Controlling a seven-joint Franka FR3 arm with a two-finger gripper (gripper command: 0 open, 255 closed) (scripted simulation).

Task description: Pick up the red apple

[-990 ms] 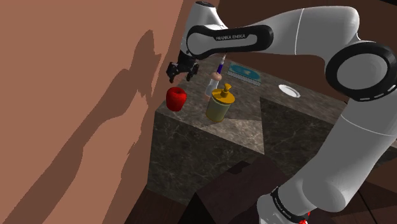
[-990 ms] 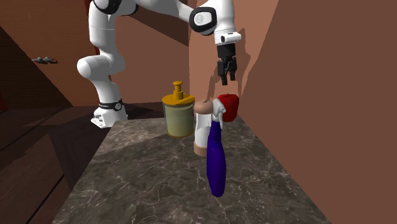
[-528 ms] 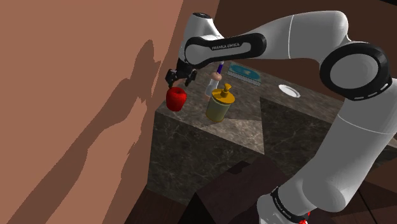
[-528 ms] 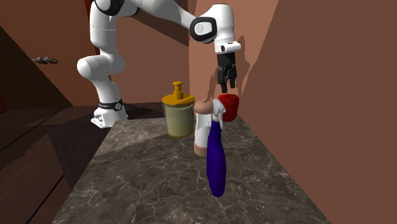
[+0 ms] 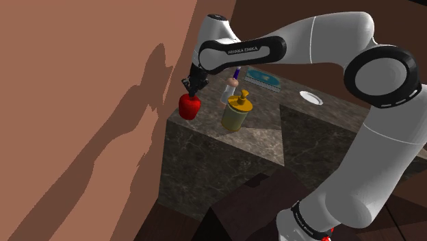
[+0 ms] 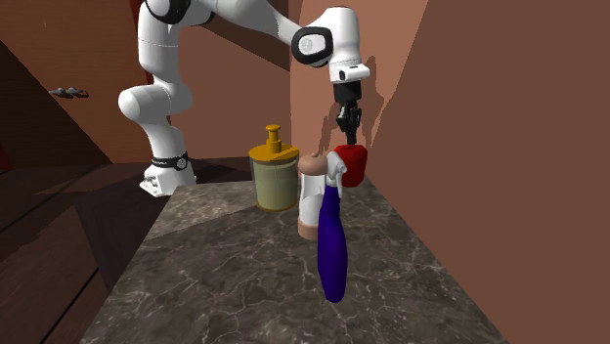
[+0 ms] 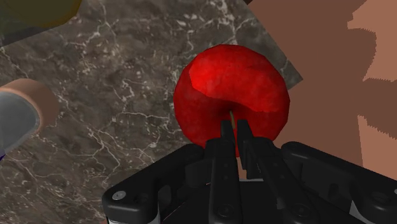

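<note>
The red apple (image 5: 189, 106) (image 6: 354, 161) (image 7: 232, 95) rests near the corner of the dark marble counter (image 5: 205, 150), close to the brown wall (image 5: 82, 103). My black gripper (image 5: 191, 87) (image 6: 347, 132) (image 7: 234, 127) points straight down onto the apple's top. In the wrist view its two fingers stand almost together in the apple's dimple, shut on the thin stem between them. The apple still sits on the counter.
A yellow lidded jar (image 5: 237, 113) (image 6: 274, 176) stands beside the apple. A pale bottle with a brown cap (image 6: 311, 200) and a blue spray bottle (image 6: 332, 244) stand close by. Farther off lie a teal book (image 5: 263, 79) and a white plate (image 5: 311, 98).
The gripper came down from above onto the apple, and its fingers went from wide apart to shut at the stem. The apple has not moved.
</note>
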